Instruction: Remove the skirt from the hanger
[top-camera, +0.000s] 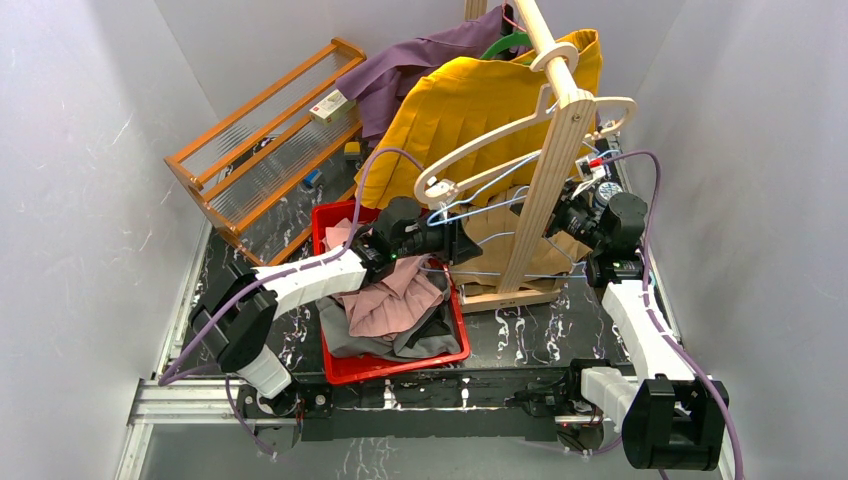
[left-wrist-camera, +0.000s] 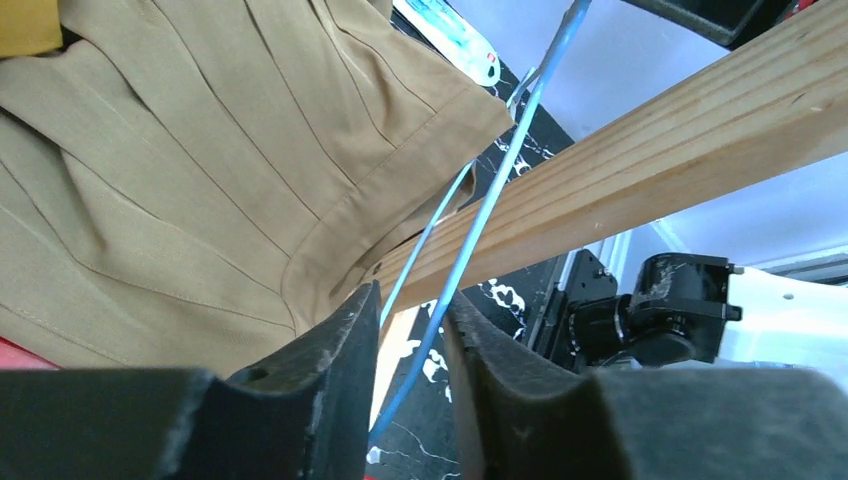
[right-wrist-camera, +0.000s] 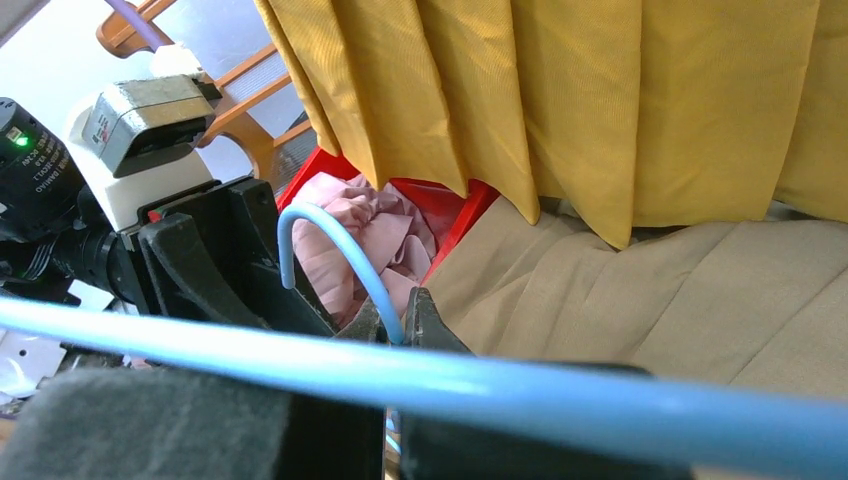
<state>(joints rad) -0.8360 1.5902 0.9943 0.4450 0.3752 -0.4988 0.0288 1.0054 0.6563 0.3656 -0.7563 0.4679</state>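
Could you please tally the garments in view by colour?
Yellow skirt: 1
Purple garment: 1
Tan skirt: 1
Pink garment: 1
Grey garment: 1
Total: 5

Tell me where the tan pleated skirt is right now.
In the top view the tan pleated skirt sits centre-right, beneath the mustard-yellow skirt, just right of the red plastic bin and partly behind the slanted wooden post.

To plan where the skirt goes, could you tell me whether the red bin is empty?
No, the red bin holds crumpled pink clothes and grey clothes.
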